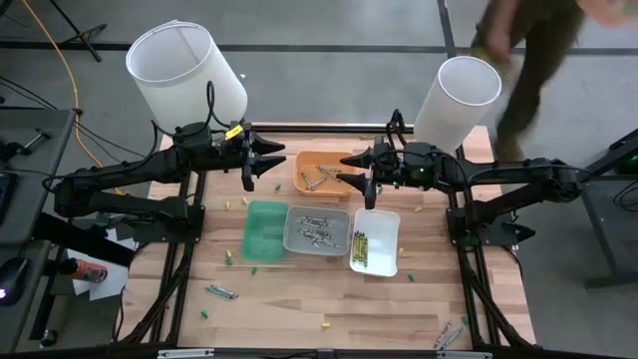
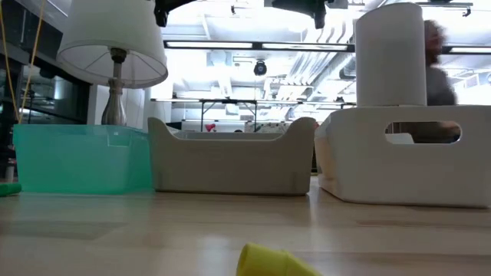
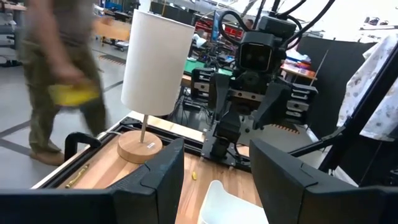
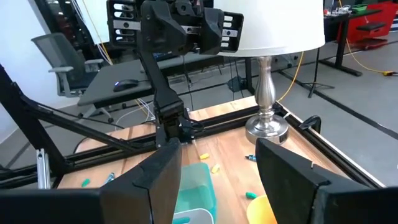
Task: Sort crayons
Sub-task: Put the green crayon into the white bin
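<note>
L gripper (image 1: 282, 160): hangs over far-left part of table, beside orange tray, jaws spread, nothing between them – its fingers (image 3: 155, 180) frame the view w/ a clear gap
R gripper (image 1: 344, 168): over right edge of orange tray, facing L gripper, jaws apart, empty – fingers (image 4: 158, 171) well separated in wrist view
Orange tray (image 1: 311, 160): far middle of table, between the two grippers, holds a few grey crayons (image 1: 319, 179)
Green tray (image 1: 267, 214): left of the tray row, looks bare inside; translucent wall at left in low view (image 2: 77, 157)
Grey tray (image 1: 294, 227): middle of row, touching green tray, holds a pile of silver-wrapped crayons (image 1: 316, 230)
White tray (image 1: 384, 224): right of row, holds a bundle of green/yellow crayons (image 1: 358, 247) along its left side; handle cutout shows in low view (image 2: 368, 165)
Loose crayons: scattered on wood – grey pair (image 1: 220, 291) near-left, grey ones (image 1: 448, 334) at near-right corner, small green bit (image 1: 204, 314), yellow bit (image 1: 323, 323) near front edge, yellow stub (image 2: 272, 262) close to low cam
Table (image 1: 299, 299): light wood, black frame rails
Lamps: white-shade lamp (image 1: 184, 70) at far-left corner, second one (image 1: 457, 100) at far-right
Person (image 1: 533, 60): blurred, beyond far-right corner of table, off the work area
</note>
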Available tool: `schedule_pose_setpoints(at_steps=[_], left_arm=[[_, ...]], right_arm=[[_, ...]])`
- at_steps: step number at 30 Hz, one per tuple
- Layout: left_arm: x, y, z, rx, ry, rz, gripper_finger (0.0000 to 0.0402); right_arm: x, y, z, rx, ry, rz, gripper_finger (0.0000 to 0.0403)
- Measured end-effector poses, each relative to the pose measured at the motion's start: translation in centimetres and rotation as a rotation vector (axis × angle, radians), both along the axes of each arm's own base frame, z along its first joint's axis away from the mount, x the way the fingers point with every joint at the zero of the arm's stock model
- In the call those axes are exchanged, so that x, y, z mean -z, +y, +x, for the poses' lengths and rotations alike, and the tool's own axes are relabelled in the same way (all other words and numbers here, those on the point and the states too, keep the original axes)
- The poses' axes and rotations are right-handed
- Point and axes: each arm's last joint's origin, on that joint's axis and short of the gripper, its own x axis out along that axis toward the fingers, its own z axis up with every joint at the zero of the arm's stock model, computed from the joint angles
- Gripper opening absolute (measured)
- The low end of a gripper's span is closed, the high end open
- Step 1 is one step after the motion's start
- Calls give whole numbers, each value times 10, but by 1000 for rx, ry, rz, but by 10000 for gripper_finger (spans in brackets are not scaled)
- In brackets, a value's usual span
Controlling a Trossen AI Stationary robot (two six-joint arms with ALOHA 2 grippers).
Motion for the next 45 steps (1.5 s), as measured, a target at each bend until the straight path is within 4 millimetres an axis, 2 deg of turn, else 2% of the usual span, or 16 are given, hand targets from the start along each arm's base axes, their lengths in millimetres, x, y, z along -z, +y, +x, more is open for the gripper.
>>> schedule_pose_setpoints(at_steps=[5, 10, 14, 18, 23, 27, 29, 32, 38, 45], left_arm=[[0, 0, 0, -1, 0, 0, 170], [0, 0, 0, -1, 0, 0, 170], [0, 0, 0, -1, 0, 0, 170], [0, 0, 0, -1, 0, 0, 170], [0, 0, 0, -1, 0, -1, 170], [0, 0, 0, -1, 0, -1, 170], [0, 0, 0, -1, 0, -2, 170], [0, 0, 0, -1, 0, -2, 170], [0, 0, 0, -1, 0, -3, 170], [0, 0, 0, -1, 0, -2, 170]], right_arm=[[1, -2, 1, 64, 1, 8, 200], [18, -20, 13, 324, -6, 217, 200], [43, -54, 31, 480, 82, 372, 200], [72, -101, 44, 701, 284, 503, 200], [117, -157, 49, 944, 503, 621, 200], [148, -187, 51, 1033, 570, 655, 195], [160, -196, 51, 1061, 588, 673, 183], [173, -206, 47, 1105, 604, 693, 145], [180, -222, 35, 1190, 618, 665, 19], [179, -245, 18, 1249, 581, 688, 5]])
